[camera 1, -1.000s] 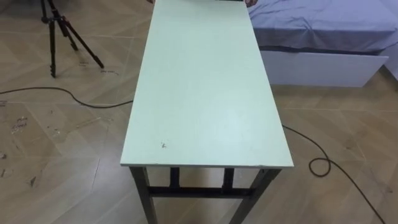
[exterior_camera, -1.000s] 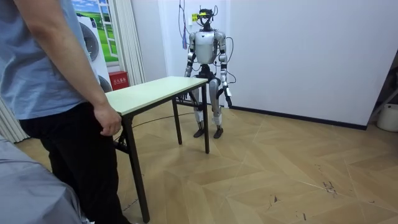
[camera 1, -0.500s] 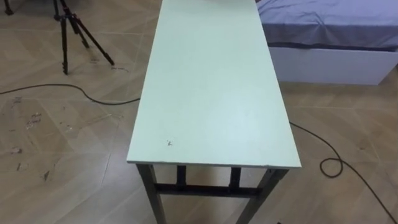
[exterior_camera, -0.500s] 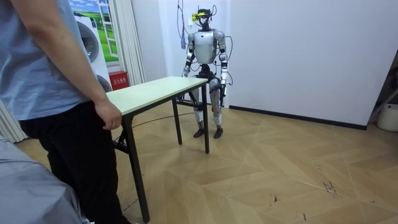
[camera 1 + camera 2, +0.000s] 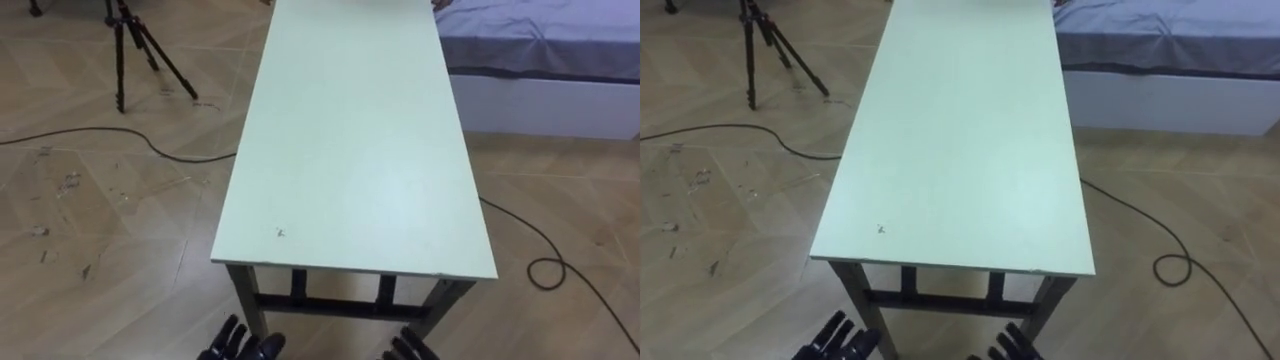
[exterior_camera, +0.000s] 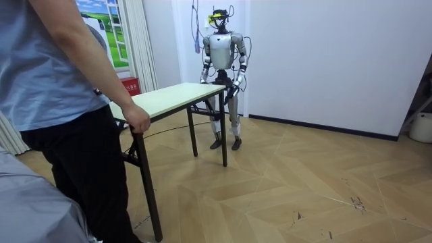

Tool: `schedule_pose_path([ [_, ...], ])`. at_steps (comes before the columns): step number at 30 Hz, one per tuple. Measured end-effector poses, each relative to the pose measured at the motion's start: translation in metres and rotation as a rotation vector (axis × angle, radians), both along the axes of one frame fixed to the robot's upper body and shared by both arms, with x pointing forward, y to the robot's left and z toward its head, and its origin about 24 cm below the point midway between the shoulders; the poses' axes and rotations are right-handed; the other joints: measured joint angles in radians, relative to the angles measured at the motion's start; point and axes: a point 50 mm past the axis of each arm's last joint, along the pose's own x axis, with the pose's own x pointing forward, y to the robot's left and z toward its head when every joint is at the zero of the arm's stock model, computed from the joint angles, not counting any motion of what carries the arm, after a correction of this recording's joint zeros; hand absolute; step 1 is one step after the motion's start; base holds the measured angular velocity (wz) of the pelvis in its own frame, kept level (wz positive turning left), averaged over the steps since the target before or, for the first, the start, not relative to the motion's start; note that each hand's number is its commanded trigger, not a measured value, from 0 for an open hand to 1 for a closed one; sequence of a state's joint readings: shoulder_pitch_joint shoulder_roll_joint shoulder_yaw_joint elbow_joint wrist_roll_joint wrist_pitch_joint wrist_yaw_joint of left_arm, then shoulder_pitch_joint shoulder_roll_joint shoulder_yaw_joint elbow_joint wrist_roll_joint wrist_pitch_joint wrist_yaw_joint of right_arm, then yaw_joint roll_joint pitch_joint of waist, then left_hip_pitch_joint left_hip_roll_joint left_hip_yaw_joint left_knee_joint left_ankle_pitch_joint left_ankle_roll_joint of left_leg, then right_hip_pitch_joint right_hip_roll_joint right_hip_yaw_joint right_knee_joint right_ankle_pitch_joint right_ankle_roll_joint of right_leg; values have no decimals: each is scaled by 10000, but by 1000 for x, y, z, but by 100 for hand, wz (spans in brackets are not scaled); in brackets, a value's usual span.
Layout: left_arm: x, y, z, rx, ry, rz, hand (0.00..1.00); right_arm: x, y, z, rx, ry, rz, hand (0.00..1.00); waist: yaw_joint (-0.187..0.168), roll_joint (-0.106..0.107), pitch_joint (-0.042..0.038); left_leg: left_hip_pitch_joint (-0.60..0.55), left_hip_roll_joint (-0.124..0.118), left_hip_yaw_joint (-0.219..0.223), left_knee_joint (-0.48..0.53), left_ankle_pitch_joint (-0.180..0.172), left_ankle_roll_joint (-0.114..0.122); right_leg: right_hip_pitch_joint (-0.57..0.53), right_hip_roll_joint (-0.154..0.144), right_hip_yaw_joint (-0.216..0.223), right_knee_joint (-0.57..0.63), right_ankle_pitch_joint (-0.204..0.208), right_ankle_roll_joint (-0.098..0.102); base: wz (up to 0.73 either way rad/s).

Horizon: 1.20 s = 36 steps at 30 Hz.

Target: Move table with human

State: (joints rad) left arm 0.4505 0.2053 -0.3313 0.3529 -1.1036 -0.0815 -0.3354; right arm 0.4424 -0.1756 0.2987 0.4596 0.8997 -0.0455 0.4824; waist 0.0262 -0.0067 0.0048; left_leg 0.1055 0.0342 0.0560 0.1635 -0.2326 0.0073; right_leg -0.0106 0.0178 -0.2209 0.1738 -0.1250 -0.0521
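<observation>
Left eye view: the table (image 5: 350,150) runs away from the robot, its pale green top bare and its near end right under the camera. At the bottom edge the left hand (image 5: 240,347) and the right hand (image 5: 408,349) poke up, dark fingers straight and spread. Both sit just short of the near end, touching nothing. A tripod (image 5: 130,45) stands far left, a cable (image 5: 90,133) snakes across the floor, and a bed (image 5: 560,40) lies far right.

Room view: the robot stands at the table's far end, arms bent toward it. At the near end a person's hand (image 6: 138,120) curls over the corner of the top.

Right eye view: both hands low again, fingers apart, below the near end.
</observation>
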Motion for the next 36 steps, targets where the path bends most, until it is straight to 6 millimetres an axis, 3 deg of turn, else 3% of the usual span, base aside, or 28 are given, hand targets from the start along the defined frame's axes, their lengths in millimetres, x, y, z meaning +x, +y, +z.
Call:
schedule_pose_path([
  [3, 6, -19, 12, -1118, -467, -129, 0, 5, 16, 10, 750, -472, 372, 0, -55, 0, 1, -29, -24, -14, 1, 0, 0, -70, -22, 18, 3, -10, 16, 0],
  [7, 15, -35, 27, -1743, -1177, -861, 0, 17, 24, 22, 960, -1186, 1196, 0, -119, 32, 3, -155, -69, -8, 7, 0, 2, -306, -64, 69, 153, -16, 28, -2],
  [16, 22, -34, 40, -2215, -1641, -1229, 0, 29, 26, 27, 1146, -1497, 1650, 0, -478, 161, 16, -232, -104, -18, 49, 3, 5, -439, -103, 141, 352, -31, 52, 0],
  [22, 32, -37, 50, -3520, -1716, -706, 0, 47, 29, 39, 1349, -2101, 1867, 0, -628, 78, 65, -137, -121, 7, 50, 3, 6, -429, -104, 248, 445, -33, 57, -4],
  [36, 49, -34, 53, -3595, -1216, -398, 0, 71, 28, 50, 895, -2349, 1940, 0, -477, 26, 136, 38, -82, 126, 8, 3, 7, -299, -66, 281, 495, -3, 8, -1],
])
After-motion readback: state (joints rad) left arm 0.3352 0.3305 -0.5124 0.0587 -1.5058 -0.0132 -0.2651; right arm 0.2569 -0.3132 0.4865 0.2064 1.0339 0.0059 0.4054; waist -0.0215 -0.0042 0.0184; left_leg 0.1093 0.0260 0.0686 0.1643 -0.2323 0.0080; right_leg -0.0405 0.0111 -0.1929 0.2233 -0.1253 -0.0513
